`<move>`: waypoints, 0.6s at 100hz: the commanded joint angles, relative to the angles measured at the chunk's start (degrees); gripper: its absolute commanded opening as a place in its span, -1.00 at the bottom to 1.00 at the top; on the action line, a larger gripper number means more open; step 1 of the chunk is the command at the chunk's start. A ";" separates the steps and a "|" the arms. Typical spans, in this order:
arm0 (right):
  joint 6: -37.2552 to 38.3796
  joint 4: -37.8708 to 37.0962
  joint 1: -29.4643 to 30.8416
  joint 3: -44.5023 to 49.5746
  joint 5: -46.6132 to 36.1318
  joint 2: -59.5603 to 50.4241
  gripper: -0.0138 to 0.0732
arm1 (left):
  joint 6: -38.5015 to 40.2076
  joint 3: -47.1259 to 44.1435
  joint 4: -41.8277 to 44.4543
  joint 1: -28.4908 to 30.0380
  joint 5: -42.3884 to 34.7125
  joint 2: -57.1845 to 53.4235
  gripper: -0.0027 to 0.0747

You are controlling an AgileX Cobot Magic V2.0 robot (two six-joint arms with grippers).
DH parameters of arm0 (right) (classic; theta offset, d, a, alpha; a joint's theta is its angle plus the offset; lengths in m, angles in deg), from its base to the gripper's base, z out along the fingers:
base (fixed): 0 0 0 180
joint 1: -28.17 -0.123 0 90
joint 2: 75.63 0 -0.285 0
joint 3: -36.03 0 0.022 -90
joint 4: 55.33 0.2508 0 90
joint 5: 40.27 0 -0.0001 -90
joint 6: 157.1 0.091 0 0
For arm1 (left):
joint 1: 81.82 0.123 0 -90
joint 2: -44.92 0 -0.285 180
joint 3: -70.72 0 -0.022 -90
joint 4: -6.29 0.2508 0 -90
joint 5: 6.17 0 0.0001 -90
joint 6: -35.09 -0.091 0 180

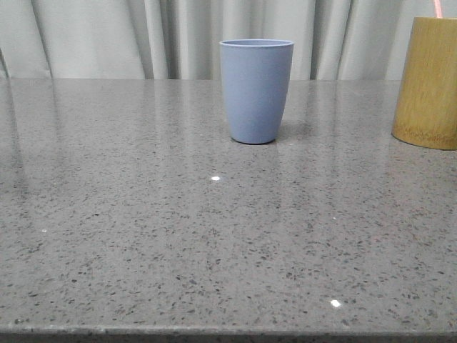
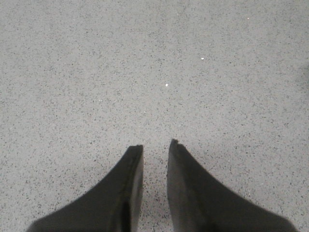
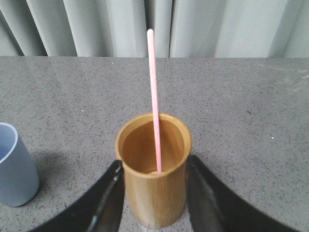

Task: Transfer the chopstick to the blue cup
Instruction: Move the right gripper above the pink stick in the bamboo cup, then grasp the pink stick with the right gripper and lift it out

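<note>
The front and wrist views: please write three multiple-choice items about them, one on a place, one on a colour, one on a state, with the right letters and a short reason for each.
1. Where does the pink chopstick stand?
A. in the blue cup
B. in the bamboo cylinder
C. flat on the table

2. What colour is the handleless cup in the middle of the front view?
A. pale blue
B. red
C. green

3. How is the right hand placed?
A. shut on the chopstick
B. far from every container
C. open, one finger on each side of the bamboo cylinder

Answers:
1 B: the right wrist view shows the stick rising out of the yellow-brown cylinder.
2 A: the front view shows a periwinkle tumbler.
3 C: the dark fingers flank the cylinder, and nothing touches the stick.
</note>
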 commanded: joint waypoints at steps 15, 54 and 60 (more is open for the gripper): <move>-0.43 0.23 -0.04 -11.97 -1.21 9.87 0.29 | 0.83 0.24 -0.24 0.10 -3.64 -1.97 -0.60; -0.43 0.25 -0.06 -28.49 2.49 27.17 0.29 | 0.83 0.24 -0.24 0.10 -3.64 -1.97 -0.60; -0.43 0.25 -0.06 -30.07 3.39 29.16 0.29 | 0.83 0.24 -0.24 0.10 -3.64 -1.97 -0.60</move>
